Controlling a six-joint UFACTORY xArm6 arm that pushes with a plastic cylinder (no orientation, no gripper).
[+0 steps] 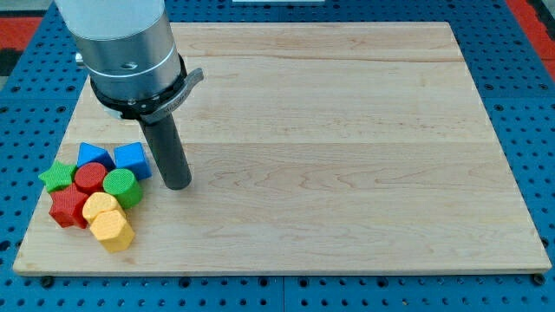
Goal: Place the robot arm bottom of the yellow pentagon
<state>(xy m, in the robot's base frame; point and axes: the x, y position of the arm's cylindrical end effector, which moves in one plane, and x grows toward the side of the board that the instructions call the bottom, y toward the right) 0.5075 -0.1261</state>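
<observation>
My tip (177, 185) down on the wooden surface (347, 156), bare end effector, a rod with nothing to clench or release; just right of the blue cube (133, 159) and green cylinder (121, 186), apart from both; yellow pentagon (112, 230) at the near end of the left cluster, touching the yellow heart (99, 206); best swung nearward around the cluster's right side, then left, stopping just near of the pentagon without nudging it; red cylinder (89, 177) and red star (68, 207) left alone.

The tip (178, 185) rests on the wooden board (347, 156), just right of the blue cube (132, 159) and green cylinder (121, 186). The yellow pentagon (112, 229) lies lower left, beside the red star (68, 207).
</observation>
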